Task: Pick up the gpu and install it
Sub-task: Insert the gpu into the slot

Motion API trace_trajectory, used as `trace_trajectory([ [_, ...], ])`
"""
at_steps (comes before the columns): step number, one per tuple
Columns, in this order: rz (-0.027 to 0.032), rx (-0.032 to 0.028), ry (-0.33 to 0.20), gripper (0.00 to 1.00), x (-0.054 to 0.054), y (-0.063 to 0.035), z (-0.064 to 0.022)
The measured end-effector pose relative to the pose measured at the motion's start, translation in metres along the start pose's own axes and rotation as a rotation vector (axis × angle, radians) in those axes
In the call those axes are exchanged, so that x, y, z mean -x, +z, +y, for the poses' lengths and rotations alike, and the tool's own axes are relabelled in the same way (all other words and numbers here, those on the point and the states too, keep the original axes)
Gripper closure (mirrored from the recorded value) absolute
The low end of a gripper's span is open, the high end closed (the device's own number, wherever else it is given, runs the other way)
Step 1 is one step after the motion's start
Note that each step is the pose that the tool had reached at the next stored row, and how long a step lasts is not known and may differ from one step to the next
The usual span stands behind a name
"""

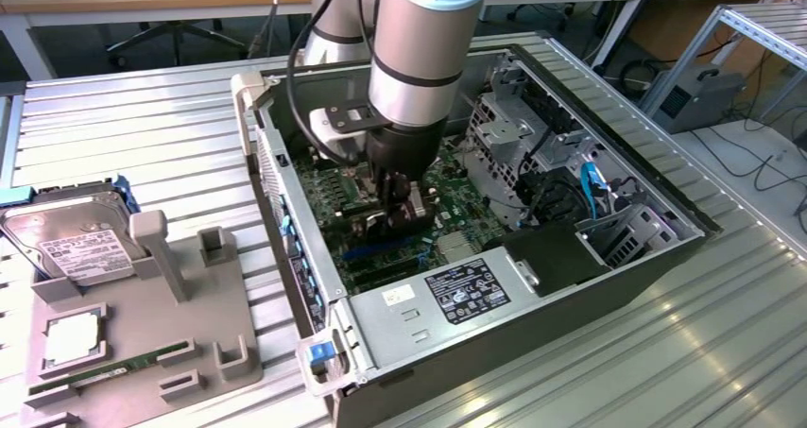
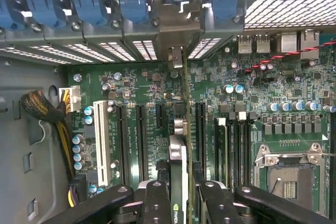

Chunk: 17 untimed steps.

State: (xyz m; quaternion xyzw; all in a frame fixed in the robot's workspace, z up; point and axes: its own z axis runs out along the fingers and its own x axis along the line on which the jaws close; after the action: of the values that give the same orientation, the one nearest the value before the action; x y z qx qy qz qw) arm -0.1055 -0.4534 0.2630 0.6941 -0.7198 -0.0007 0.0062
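The gpu (image 2: 178,153) stands on edge between my gripper's (image 2: 181,203) black fingers (image 2: 157,203), which are shut on it. Its dark face carries a green logo, and its silvery end bracket (image 2: 176,56) reaches the rear slot openings under the blue clips. The card runs along a black expansion slot of the green motherboard (image 2: 252,108); whether it sits in the slot I cannot tell. In the exterior view my gripper (image 1: 401,211) is low inside the open computer case (image 1: 290,248), over the motherboard.
Inside the case are the power supply (image 1: 467,291), a metal drive cage (image 1: 505,135) and an empty processor socket (image 2: 286,177). On the exterior view's left, a grey fixture (image 1: 189,352) holds a hard drive (image 1: 76,244), a processor (image 1: 76,338) and a green RAM stick (image 1: 108,367).
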Motion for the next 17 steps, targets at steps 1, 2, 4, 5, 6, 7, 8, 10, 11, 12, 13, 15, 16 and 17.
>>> trace_trajectory([
  [1,-0.0001,0.0000,0.000,0.73,0.0000,-0.0004,0.0000],
  [2,-0.0001,0.0000,0.000,0.73,0.0000,-0.0004,0.0000],
  [4,-0.0011,-0.0021,0.000,0.73,0.0000,0.0001,0.0000],
  [5,-0.0019,-0.0029,0.000,0.73,0.0000,0.0003,0.0000],
  [6,-0.0019,-0.0030,0.000,0.73,0.0000,0.0004,0.0000],
  [7,-0.0020,-0.0031,0.000,0.73,0.0000,0.0004,0.0000],
  [8,-0.0021,-0.0031,0.000,0.73,0.0000,0.0004,0.0000],
  [10,-0.0021,-0.0031,0.000,0.73,0.0000,0.0004,0.0000],
  [11,-0.0021,-0.0031,0.000,0.73,0.0000,0.0004,0.0000],
  [12,-0.0021,-0.0031,0.000,0.73,0.0000,0.0004,0.0000],
  [13,-0.0021,-0.0031,0.000,0.73,0.0000,0.0004,0.0000],
  [15,-0.0020,-0.0031,0.000,0.73,-0.0001,0.0004,0.0000],
  [16,-0.0021,-0.0031,0.000,0.73,0.0000,0.0004,0.0000],
  [17,-0.0019,-0.0031,0.000,0.73,-0.0001,0.0005,0.0000],
])
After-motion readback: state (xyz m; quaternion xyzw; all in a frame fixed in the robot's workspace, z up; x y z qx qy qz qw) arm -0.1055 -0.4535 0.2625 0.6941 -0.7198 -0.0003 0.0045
